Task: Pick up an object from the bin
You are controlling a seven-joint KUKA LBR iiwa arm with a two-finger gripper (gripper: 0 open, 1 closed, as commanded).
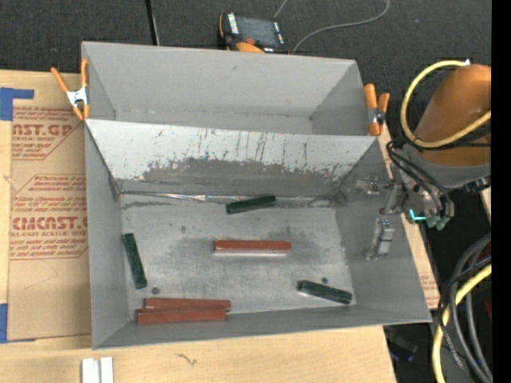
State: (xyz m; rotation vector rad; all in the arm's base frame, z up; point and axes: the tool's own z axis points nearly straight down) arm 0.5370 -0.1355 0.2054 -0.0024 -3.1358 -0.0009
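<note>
Here the hand (382,238) hangs over the sloped right wall of the bin (239,94), well above the floor; whether it is released or clenched I cannot tell. Nearest to it, a dark green stick (324,291) lies near the bin's front right corner. A red bar (251,247) lies mid-floor. A pair of red bars (184,309) sits side by side at the front left corner. A second green stick (133,260) lies along the left wall, and a tilted green stick (250,204) lies at the far wall.
</note>
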